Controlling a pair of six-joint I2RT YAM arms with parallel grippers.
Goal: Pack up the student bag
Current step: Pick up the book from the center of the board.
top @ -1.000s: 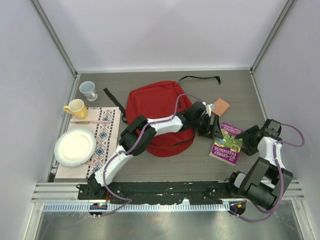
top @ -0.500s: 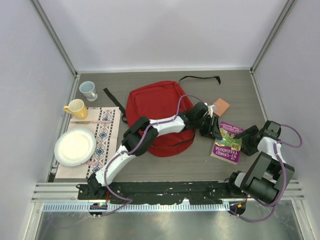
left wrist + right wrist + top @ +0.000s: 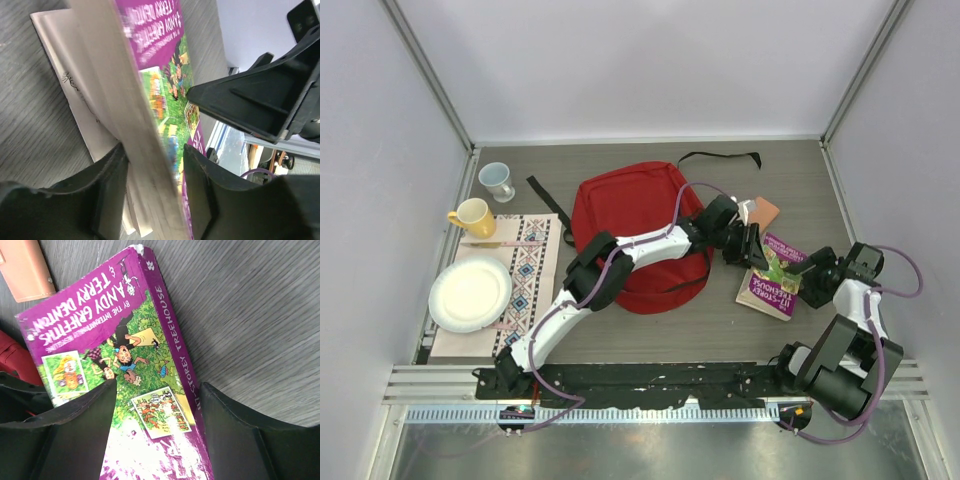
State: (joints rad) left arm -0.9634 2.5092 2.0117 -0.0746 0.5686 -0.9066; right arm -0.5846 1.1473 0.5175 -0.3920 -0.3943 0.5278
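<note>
Red student bag [image 3: 635,215] lies mid-table, toward the far edge. Just right of it, the left gripper [image 3: 752,250] pinches the purple paperback's [image 3: 772,288] left edge. The right gripper [image 3: 803,272], jaws wide, straddles its right edge.

The book [image 3: 775,278] no longer lies flat: its far left edge is now tipped up, pinched in the left gripper [image 3: 751,247], and the whole book has swung a little to the left. The right gripper [image 3: 808,272] has moved in from the right and now sits over the cover, jaws spread.
</note>
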